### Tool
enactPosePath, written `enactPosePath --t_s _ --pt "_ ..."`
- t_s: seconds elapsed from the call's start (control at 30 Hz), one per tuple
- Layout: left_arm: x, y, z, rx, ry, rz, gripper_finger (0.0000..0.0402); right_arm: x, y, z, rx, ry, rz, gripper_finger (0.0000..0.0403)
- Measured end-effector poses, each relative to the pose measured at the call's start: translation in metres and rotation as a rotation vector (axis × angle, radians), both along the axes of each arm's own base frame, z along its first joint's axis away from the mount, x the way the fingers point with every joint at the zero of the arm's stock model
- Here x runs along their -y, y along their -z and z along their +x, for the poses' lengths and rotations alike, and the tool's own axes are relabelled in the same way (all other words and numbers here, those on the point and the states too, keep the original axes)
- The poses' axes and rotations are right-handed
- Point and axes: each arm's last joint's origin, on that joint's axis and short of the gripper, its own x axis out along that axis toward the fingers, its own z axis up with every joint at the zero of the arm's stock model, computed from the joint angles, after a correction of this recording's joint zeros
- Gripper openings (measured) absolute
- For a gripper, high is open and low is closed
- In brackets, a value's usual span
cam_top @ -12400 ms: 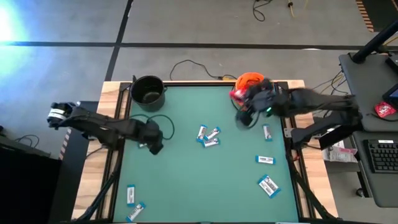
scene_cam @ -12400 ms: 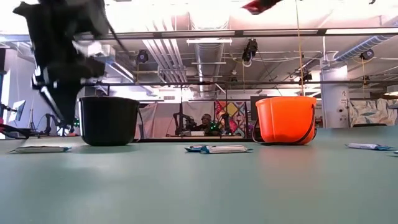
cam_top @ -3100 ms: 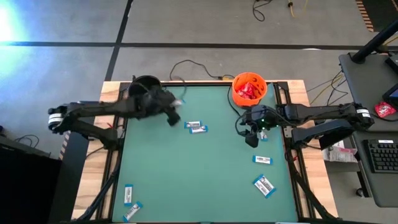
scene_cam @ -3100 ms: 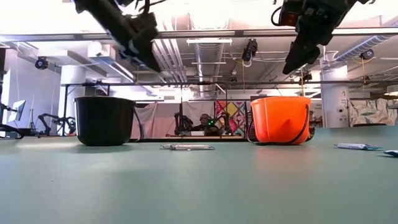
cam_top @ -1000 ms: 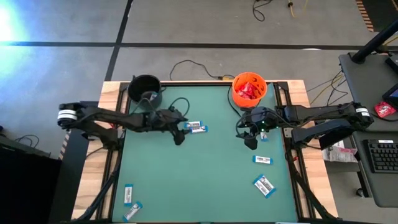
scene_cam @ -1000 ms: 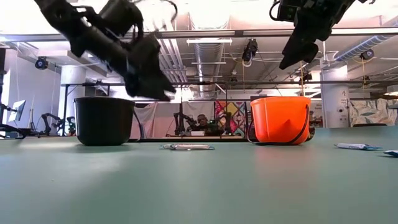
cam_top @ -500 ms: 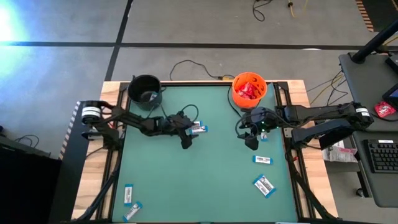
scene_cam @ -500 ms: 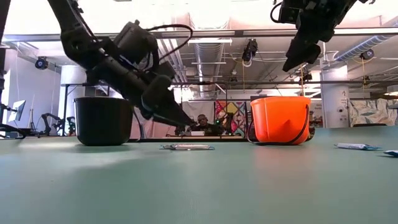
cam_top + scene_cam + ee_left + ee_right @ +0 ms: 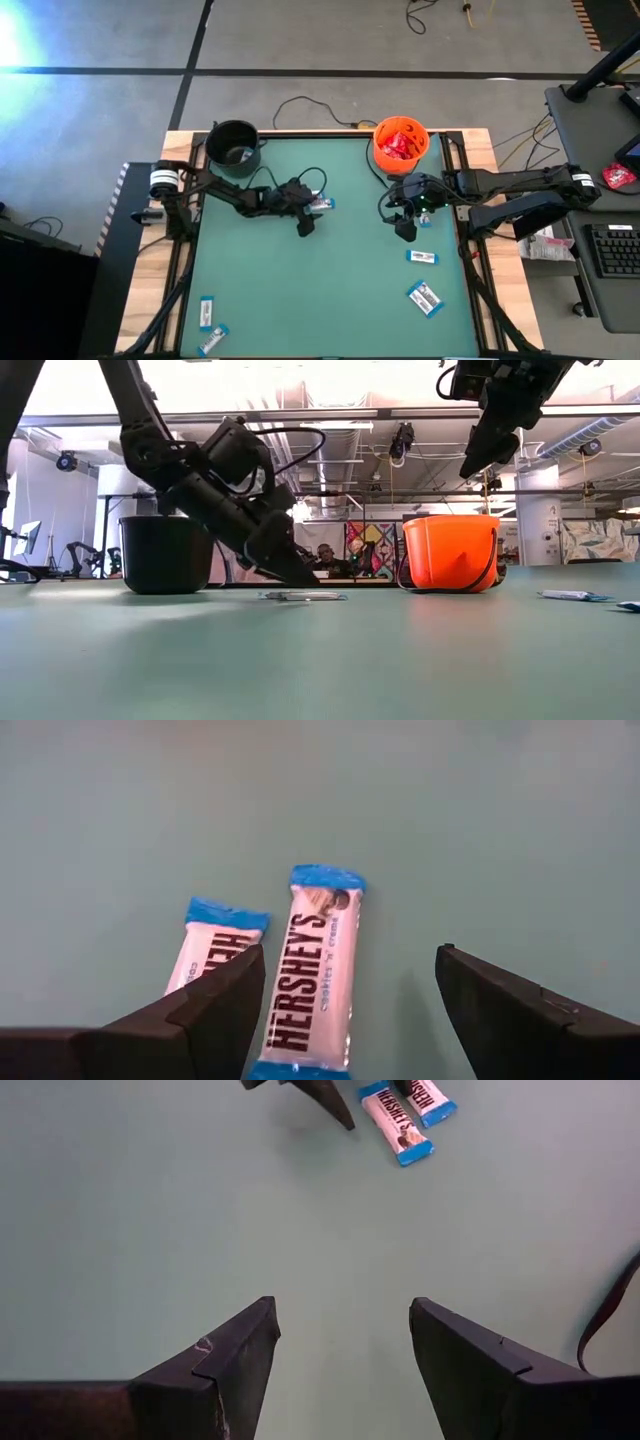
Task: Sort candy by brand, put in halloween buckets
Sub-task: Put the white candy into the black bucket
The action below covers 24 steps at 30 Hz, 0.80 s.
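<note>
Two white-and-blue candy bars point(image 9: 318, 204) lie flat side by side on the green table, toward its far middle. My left gripper point(image 9: 308, 212) slants down over them, open, tips just above the table point(image 9: 300, 576). In the left wrist view one bar point(image 9: 312, 985) shows between its fingers and the other bar point(image 9: 213, 945) by one finger; neither is touched. My right gripper point(image 9: 403, 228) hangs open above the table, near the orange bucket point(image 9: 401, 140), which holds red packets. The black bucket point(image 9: 236, 147) stands at the far left corner.
More white-and-blue bars lie on the right side point(image 9: 423, 257) point(image 9: 427, 298), one beside my right gripper point(image 9: 425, 215), and two at the near left corner point(image 9: 209, 312) point(image 9: 216, 340). A black cable point(image 9: 300, 105) runs behind the table's far edge.
My left gripper has moved toward the table's right edge and come down, from level with the black bucket's rim to just above the table at the two bars. Three bars lay there before; now there are two.
</note>
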Motion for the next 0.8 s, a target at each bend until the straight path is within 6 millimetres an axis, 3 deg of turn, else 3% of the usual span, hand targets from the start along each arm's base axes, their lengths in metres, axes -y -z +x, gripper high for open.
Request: enactPosePath --t_s 0.37,0.8 --pt "-0.009 0.005 -0.007 -0.033 -0.029 0.003 0.0277 0.0 0.001 0.0 -0.004 0.0 -0.001 0.0219" --pt "0.014 0.026 0.004 0.027 -0.033 -0.018 0.0261 0.0 0.001 0.0 -0.007 0.003 0.002 0.0219"
